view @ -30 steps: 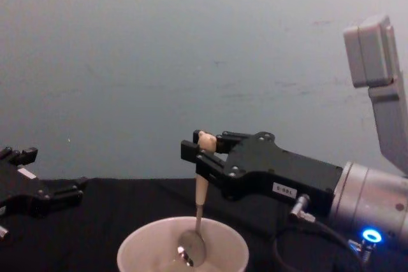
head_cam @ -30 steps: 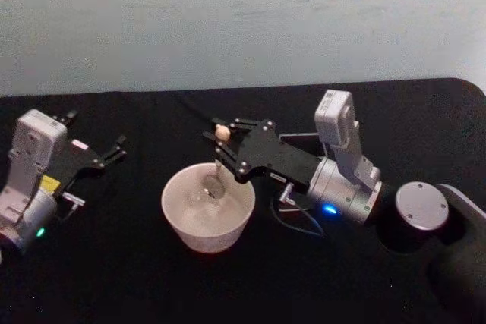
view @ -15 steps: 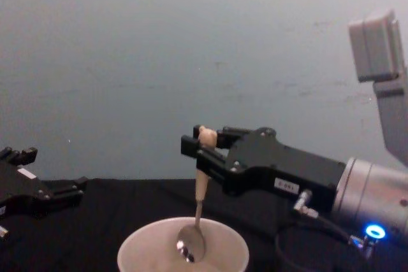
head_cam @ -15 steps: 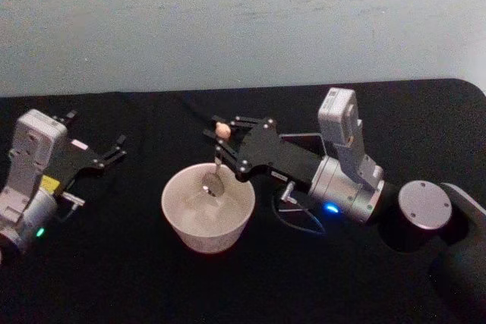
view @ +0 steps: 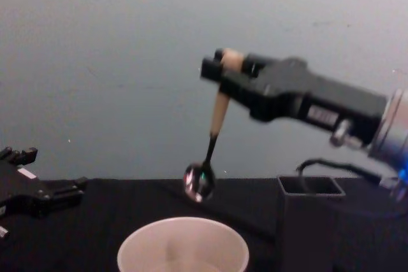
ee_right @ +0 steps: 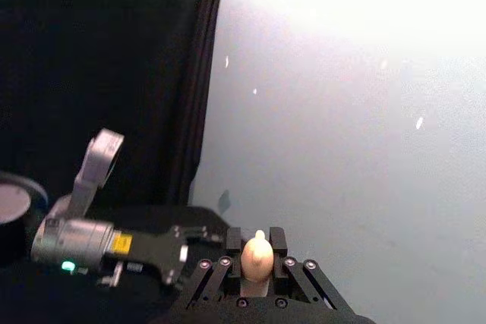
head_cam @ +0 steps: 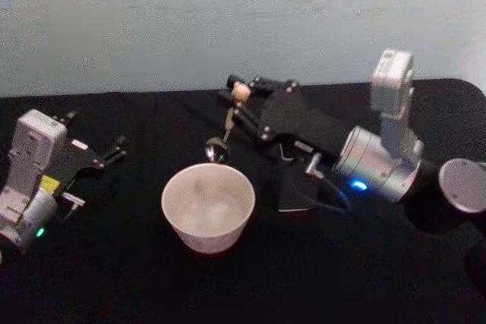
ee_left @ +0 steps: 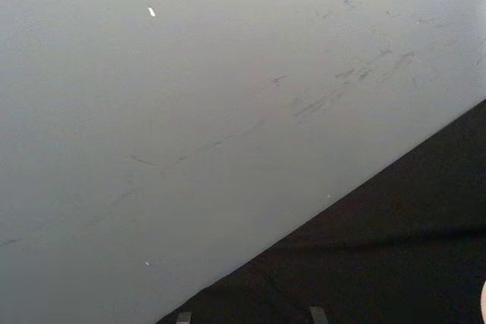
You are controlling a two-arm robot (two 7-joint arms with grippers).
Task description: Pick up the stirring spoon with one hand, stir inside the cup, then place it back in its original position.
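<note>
Your right gripper (head_cam: 241,90) was up over the far side of the black table (head_cam: 114,278), jaws clamped on the stirring spoon (head_cam: 228,123) right at the top of its pale handle. From the chest view the little knob poked out just above the fingers (view: 213,68). The handle hung down with a slight tilt, and the shiny bowl sat at the bottom end, in the air. That bowl was out of the cup (head_cam: 201,233). It hung above the rim and a touch behind it, touching nothing. In the head view it sat just past the cup's far edge.

The cup stood upright near the table's middle, and I could not tell whether it held anything. The dark grey holder (view: 306,234) stood upright just to the cup's right, its open top below your right gripper's black body, with the spoon off to its left. In the right wrist view the beige knob sat squarely between the two fingers.

Your left gripper (head_cam: 97,130) was parked out at the left side of the table, well apart from the cup, fingers spread and holding nothing.
</note>
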